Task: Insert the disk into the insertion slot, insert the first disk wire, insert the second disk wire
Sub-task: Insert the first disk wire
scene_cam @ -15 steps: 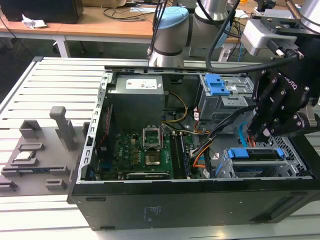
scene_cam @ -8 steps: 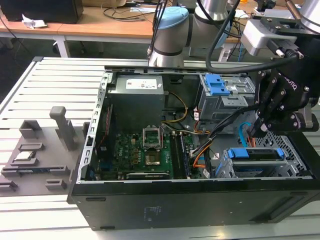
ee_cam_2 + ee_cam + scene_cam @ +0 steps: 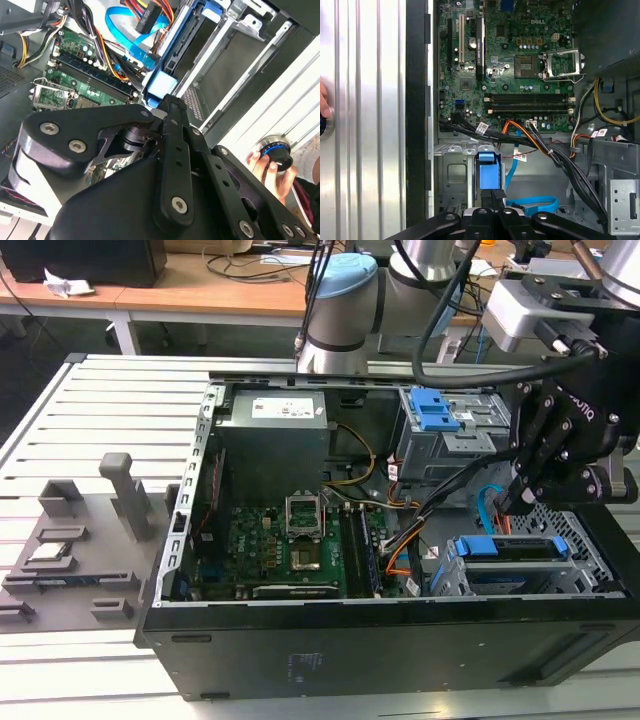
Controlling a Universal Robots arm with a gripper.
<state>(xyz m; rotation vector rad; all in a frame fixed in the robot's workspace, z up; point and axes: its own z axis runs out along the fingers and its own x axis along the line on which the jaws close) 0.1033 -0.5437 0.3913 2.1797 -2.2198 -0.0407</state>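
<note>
The disk (image 3: 505,548), framed in bright blue, lies inside the insertion slot (image 3: 590,552), a low perforated silver cage at the case's front corner on the exterior view's right. My gripper (image 3: 513,505) hangs just above the disk's inner end, fingers shut with nothing seen between them. In the first wrist view the shut gripper (image 3: 495,197) meets the blue end tab of the disk (image 3: 486,172), and the slot's wall (image 3: 452,170) stands beside it. The second wrist view shows the gripper (image 3: 167,102) at that same tab of the disk (image 3: 162,82). A loose blue flat wire (image 3: 532,205) curls beside the disk.
A taller grey cage with a blue latch (image 3: 435,410) stands behind the slot. Black, orange and yellow cable bundles (image 3: 540,145) cross between the motherboard (image 3: 290,540) and the cages. A person's hand (image 3: 265,165) holds a round knob outside the case. Grey fixtures (image 3: 70,540) sit on the slatted table.
</note>
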